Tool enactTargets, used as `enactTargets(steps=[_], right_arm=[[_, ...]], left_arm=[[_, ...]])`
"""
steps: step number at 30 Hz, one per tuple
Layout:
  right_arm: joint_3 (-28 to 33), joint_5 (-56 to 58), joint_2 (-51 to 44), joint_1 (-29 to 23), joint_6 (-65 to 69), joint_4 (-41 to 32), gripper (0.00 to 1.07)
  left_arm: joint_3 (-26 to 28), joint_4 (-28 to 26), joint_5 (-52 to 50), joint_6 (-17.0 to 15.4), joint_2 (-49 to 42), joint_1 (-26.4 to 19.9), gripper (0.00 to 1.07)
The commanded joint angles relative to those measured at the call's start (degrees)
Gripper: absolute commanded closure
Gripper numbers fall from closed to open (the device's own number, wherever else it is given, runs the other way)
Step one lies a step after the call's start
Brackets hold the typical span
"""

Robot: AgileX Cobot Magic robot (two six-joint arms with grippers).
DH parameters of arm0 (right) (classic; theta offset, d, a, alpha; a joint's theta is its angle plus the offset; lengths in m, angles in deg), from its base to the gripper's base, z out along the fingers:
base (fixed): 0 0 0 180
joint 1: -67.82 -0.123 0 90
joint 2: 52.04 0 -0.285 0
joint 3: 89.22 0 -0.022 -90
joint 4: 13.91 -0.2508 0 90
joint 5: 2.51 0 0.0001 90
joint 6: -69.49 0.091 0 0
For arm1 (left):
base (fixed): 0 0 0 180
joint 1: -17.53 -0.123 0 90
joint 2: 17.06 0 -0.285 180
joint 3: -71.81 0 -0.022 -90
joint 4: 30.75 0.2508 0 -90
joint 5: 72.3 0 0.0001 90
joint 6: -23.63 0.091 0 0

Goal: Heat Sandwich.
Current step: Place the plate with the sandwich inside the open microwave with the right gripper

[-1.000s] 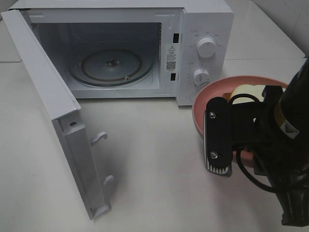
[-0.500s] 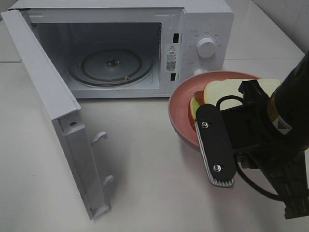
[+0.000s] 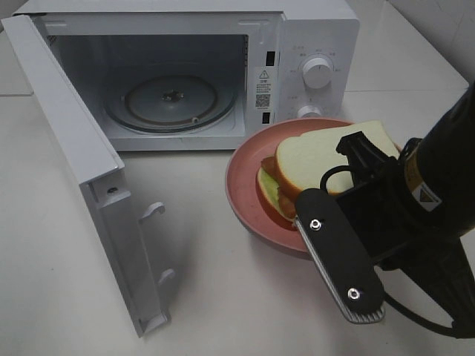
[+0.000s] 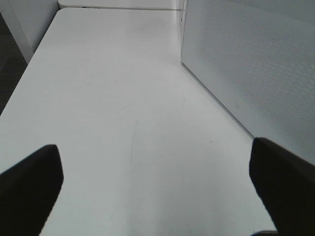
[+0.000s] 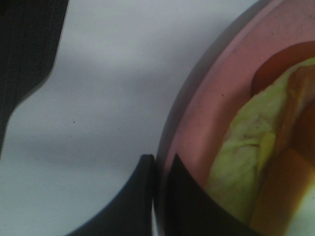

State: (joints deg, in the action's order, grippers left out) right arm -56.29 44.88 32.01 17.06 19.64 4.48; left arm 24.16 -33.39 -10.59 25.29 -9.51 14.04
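The sandwich [image 3: 326,159], white bread with green filling, lies on a round pink plate [image 3: 241,185] held above the table in front of the microwave's control panel. My right gripper [image 3: 297,222] is shut on the plate's near rim. In the right wrist view its dark fingers [image 5: 142,196] pinch the plate's rim [image 5: 211,98], with the sandwich's filling [image 5: 246,147] just beyond. My left gripper [image 4: 157,187] is open over bare table, holding nothing; it is out of the exterior high view.
The white microwave [image 3: 319,44] stands at the back with its door [image 3: 74,163] swung open to the left and its glass turntable [image 3: 171,100] bare. The door's perforated face [image 4: 246,64] shows beside my left gripper.
My right gripper has carried the plate and sandwich leftward, from the right edge toward the front of the microwave opening. The left gripper has stayed put.
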Motion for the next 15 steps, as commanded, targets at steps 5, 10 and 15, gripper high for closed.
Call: enactTargets(steps=[5, 10, 15], right_arm=[[0.06, -4.70, -0.17, 0.06, -6.76, 0.63, 1.05], [0.06, -6.19, -0.17, 0.23, -9.85, 0.40, 1.07], [0.06, -8.08, -0.11, 3.95, -15.13, -3.15, 1.07]], left_arm=[[0.00, -0.29, -0.57, -0.06, -1.09, -0.34, 0.09], [0.00, -0.29, -0.57, -0.06, -1.09, -0.34, 0.09], [0.00, -0.29, -0.57, -0.06, -1.09, -0.34, 0.09]])
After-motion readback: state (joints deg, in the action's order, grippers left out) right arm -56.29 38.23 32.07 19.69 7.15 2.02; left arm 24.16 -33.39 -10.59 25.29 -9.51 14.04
